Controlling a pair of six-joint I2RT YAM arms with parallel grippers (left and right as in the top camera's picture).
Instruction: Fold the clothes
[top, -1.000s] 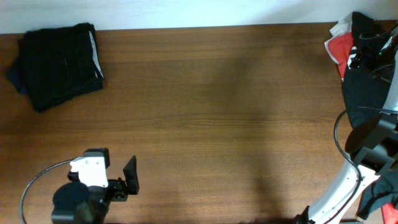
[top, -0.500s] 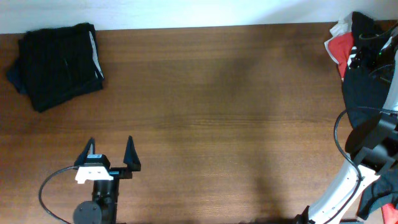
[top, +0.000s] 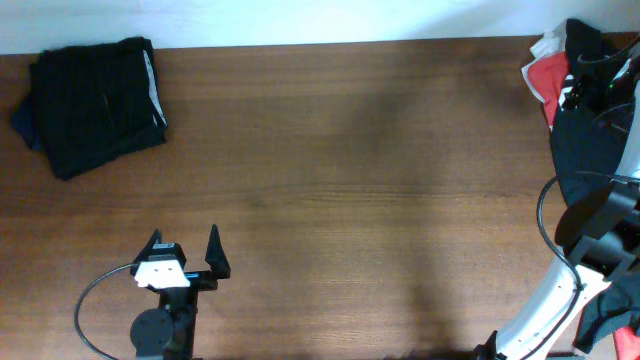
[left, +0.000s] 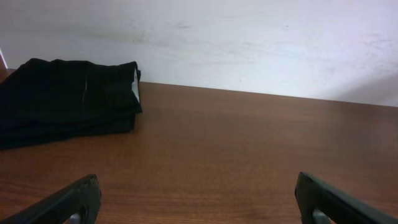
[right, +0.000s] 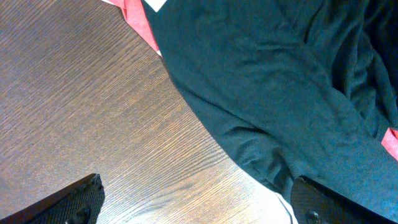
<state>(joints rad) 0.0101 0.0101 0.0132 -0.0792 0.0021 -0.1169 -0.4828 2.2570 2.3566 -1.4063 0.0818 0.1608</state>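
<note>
A folded stack of black clothes (top: 95, 105) with a white inner edge lies at the far left corner, on a dark navy piece (top: 22, 125). It also shows in the left wrist view (left: 68, 102). My left gripper (top: 184, 250) (left: 198, 208) is open and empty over bare table, facing the stack from well in front of it. A loose pile of dark garments (top: 585, 130) (right: 267, 93) with a red-and-white one (top: 545, 75) (right: 140, 18) lies at the right edge. My right gripper (right: 196, 205) is open and empty well above the table, its right finger at the dark garment's edge.
The wooden table (top: 360, 170) stretches between the stack and the pile. A white wall (left: 249, 43) runs along its far edge. The right arm's body and cable (top: 590, 230) stand over the pile at the right edge.
My left gripper has turned slightly to point straight at the far edge and settled near the front left. The right arm and the clothes have not moved.
</note>
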